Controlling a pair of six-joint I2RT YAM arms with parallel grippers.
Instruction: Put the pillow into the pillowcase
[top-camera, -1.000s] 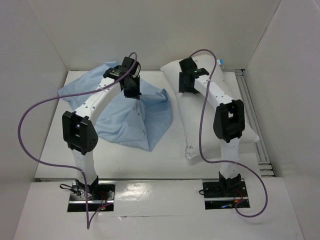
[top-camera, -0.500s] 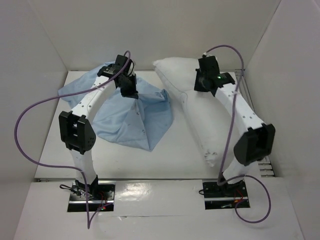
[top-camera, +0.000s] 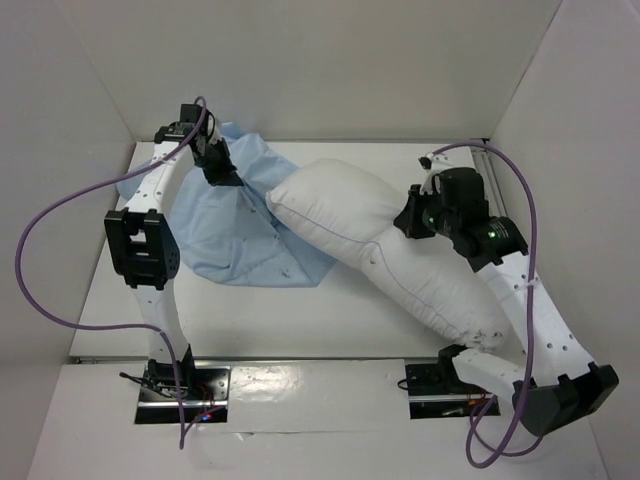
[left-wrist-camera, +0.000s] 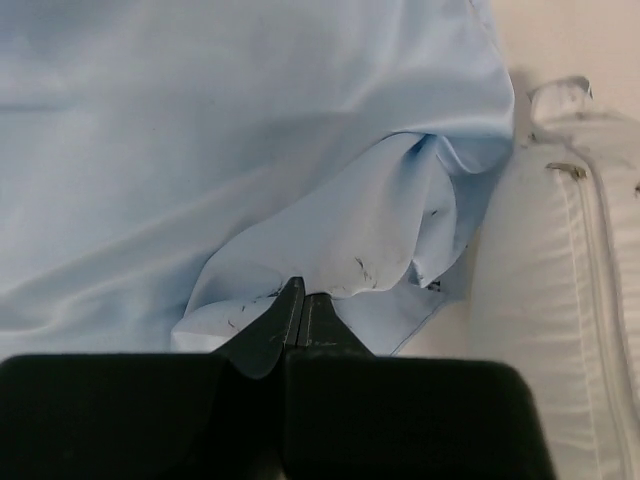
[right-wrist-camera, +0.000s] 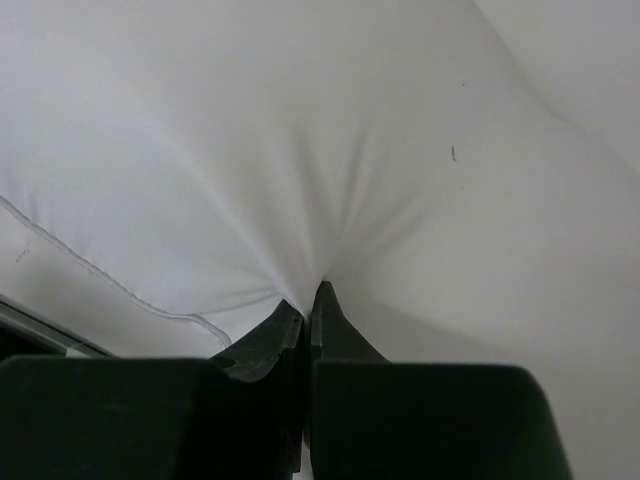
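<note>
The white pillow (top-camera: 340, 215) lies diagonally across the table, its far end resting on the light blue pillowcase (top-camera: 235, 235). My right gripper (top-camera: 408, 222) is shut on a pinch of the pillow's fabric (right-wrist-camera: 330, 180) at its middle right side. My left gripper (top-camera: 222, 175) is shut on an edge of the pillowcase (left-wrist-camera: 300, 200) at the far left and holds it raised, so folds hang by the pillow's seamed end (left-wrist-camera: 560, 300).
White walls enclose the table on three sides. A metal rail (top-camera: 480, 150) runs along the right edge. Purple cables (top-camera: 40, 230) loop from both arms. The pillow's near end (top-camera: 480, 325) lies close to the right arm's base.
My right arm has swung the pillow left and toward me, so its far end now lies on the pillowcase. My left gripper has pulled the pillowcase edge to the far left.
</note>
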